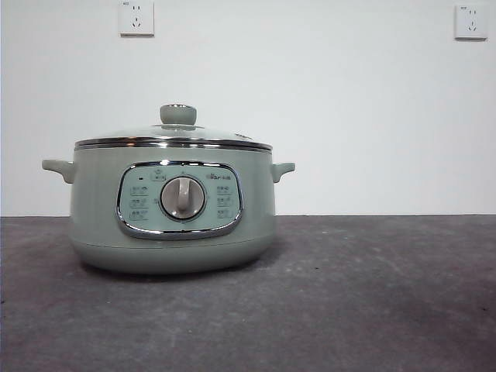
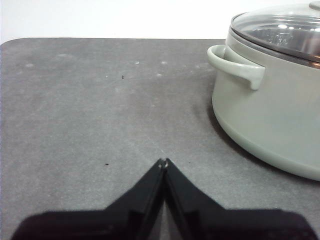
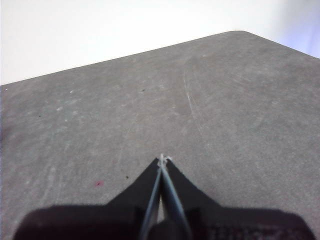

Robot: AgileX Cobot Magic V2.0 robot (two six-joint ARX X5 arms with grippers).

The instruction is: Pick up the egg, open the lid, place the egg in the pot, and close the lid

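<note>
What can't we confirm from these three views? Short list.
- Egg: in no view, so its place is unknown.
- Pot contents: front view looks level at its wall; in the left wrist view the glass lid glares and the edge cuts it off.
- Panel labels: too small to read.
- Pot's far side: hidden by its body.
- Left gripper and right gripper, both shut: absent from the front view.

Grey table [image 1: 372, 310]; white wall [image 1: 349, 108]; two wall sockets [image 1: 136, 17].
</note>
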